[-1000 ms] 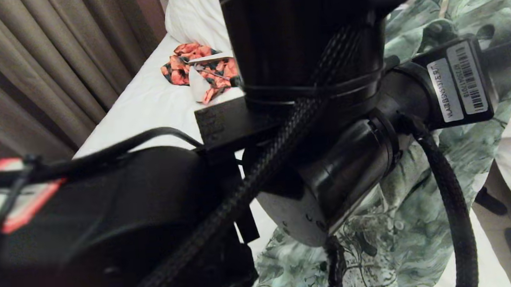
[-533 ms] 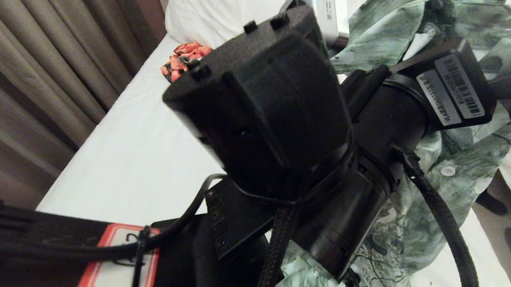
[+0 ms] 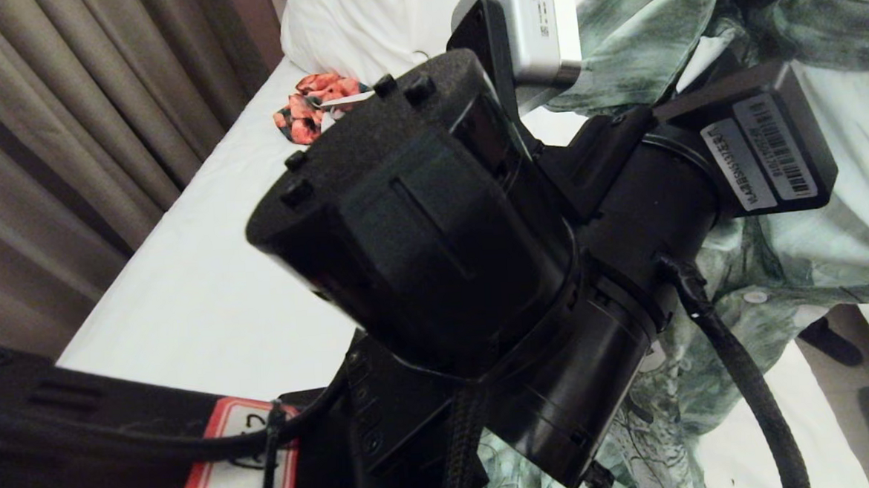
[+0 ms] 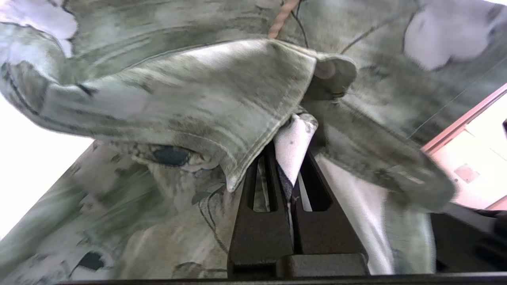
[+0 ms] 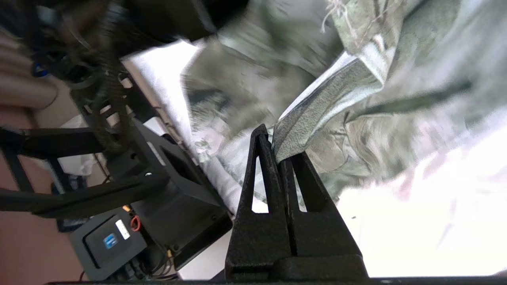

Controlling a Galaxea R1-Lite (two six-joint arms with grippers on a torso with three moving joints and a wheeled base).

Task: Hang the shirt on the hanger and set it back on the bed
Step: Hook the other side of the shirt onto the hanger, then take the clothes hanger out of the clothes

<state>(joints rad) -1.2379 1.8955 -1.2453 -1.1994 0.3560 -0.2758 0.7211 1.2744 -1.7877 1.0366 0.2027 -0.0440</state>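
left hand (image 4: 292, 174): fingers pressed together on a white inner fold of the shirt (image 4: 190, 103), low centre of the left wrist view, just beside the collar edge; cloth fills most of the rest of that view.
right hand (image 5: 279, 158): fingers closed on a hemmed edge of the shirt, centre of the right wrist view; the cloth spreads up and to the right from the grip.
arms: in the head view the left arm (image 3: 434, 244) fills the middle and lower left of the frame, hiding both hands; its wrist camera (image 3: 534, 23) shows at top centre.
shirt: held up off the bed, at the upper right and lower right of the head view, behind the arm; a white button shows at right of centre.
hanger: cannot tell where it is; a thin tan strand at the top of the left wrist view may be part of it.
bed (image 3: 213, 285): white sheet at left centre of the head view, pillow (image 3: 363, 24) at top.
orange garment (image 3: 308, 105): on the bed near the pillow, upper left of centre.
curtain (image 3: 64, 122): left edge.
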